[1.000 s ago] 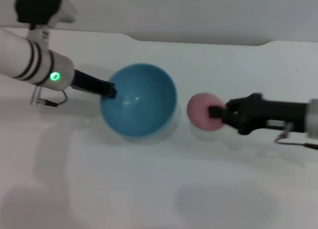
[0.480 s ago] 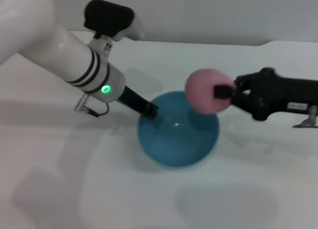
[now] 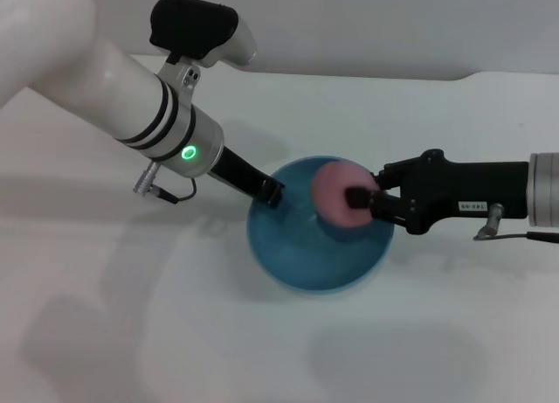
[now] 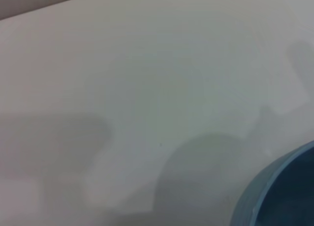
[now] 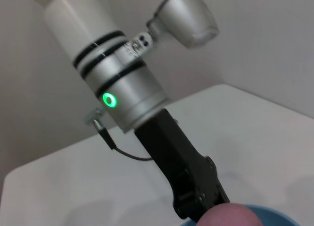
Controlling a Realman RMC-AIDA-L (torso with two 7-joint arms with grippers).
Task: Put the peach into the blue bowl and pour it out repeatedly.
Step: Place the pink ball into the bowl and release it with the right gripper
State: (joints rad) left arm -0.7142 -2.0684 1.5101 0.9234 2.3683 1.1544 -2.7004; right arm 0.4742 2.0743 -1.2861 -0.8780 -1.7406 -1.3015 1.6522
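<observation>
The light-blue bowl stands upright on the white table, near the middle of the head view. My left gripper is shut on its left rim. The pink peach hangs just over the bowl's right half, and my right gripper is starting to open on it, reaching in from the right. A slice of the bowl's rim fills one corner of the left wrist view. In the right wrist view, the top of the peach sits in front of the left gripper, beside a sliver of bowl.
The white table stretches around the bowl on every side, with its far edge meeting a pale wall. My left arm's white forearm slants down from the upper left.
The bowl went from tilted at the left to upright nearer the middle. My right gripper lifted the peach off the table, my left gripper moved the bowl under it, and the right one has now lowered it toward the bowl.
</observation>
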